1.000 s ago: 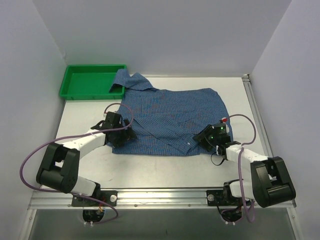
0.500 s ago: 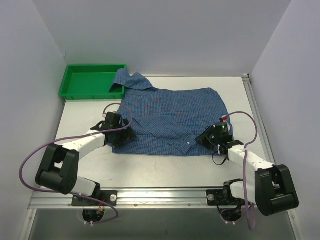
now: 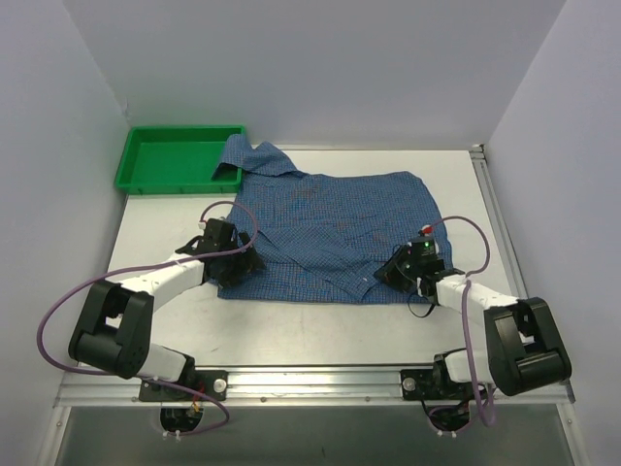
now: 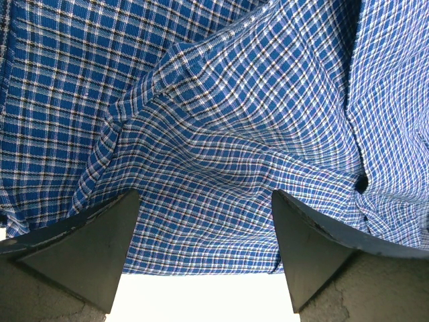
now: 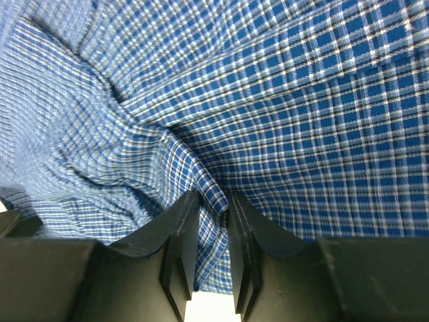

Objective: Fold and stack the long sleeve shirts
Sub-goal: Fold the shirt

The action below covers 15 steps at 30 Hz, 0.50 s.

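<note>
A blue fine-checked long sleeve shirt (image 3: 325, 228) lies spread on the white table (image 3: 320, 325), one sleeve resting over the corner of a green tray. My left gripper (image 3: 241, 264) stands open at the shirt's near left hem (image 4: 201, 228), its fingers (image 4: 100, 235) wide apart with cloth lying between them, not pinched. My right gripper (image 3: 388, 274) is shut on a raised fold at the end of the shirt's folded-over sleeve; the cloth is squeezed between its fingers (image 5: 181, 228).
A green plastic tray (image 3: 175, 158) stands at the back left, partly under one of the shirt's sleeves. White walls close in the left, back and right. A metal rail (image 3: 320, 383) runs along the near table edge by the arm bases.
The right gripper has closed onto the fold at the end of the shirt's folded-over sleeve and shifted slightly left. The left gripper has stayed open at the left hem.
</note>
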Each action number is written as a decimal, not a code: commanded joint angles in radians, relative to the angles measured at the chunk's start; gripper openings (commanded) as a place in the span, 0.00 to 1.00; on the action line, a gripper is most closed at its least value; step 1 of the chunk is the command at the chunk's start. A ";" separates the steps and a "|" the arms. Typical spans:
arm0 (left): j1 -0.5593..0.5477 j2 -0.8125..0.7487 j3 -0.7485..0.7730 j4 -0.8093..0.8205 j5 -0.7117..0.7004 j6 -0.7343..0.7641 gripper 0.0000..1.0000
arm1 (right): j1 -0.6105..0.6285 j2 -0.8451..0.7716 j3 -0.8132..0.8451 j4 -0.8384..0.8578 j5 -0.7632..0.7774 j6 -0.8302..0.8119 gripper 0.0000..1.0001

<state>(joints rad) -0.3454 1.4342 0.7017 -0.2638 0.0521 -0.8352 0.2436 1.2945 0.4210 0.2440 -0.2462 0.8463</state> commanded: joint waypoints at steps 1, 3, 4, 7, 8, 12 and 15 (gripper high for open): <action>0.000 -0.008 -0.025 -0.048 -0.046 0.008 0.91 | 0.008 0.023 0.032 0.038 -0.005 -0.004 0.23; 0.000 -0.009 -0.025 -0.054 -0.073 0.007 0.91 | 0.006 0.003 0.041 0.008 0.004 -0.016 0.11; 0.000 -0.008 -0.027 -0.055 -0.078 0.007 0.91 | 0.006 -0.010 0.051 -0.023 0.019 -0.029 0.08; 0.002 -0.008 -0.027 -0.072 -0.104 0.002 0.91 | -0.007 -0.076 0.123 -0.181 0.045 -0.088 0.00; 0.003 -0.008 -0.028 -0.075 -0.109 -0.002 0.91 | -0.012 -0.108 0.142 -0.222 0.050 -0.099 0.00; 0.014 -0.012 -0.031 -0.089 -0.132 -0.013 0.91 | -0.084 -0.141 0.254 -0.458 0.013 -0.160 0.00; 0.019 -0.018 -0.033 -0.097 -0.139 -0.016 0.91 | -0.142 -0.155 0.294 -0.566 -0.018 -0.205 0.00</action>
<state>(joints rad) -0.3420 1.4246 0.6994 -0.2802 -0.0189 -0.8532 0.1501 1.1625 0.6708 -0.1059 -0.2443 0.7124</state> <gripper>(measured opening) 0.906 0.040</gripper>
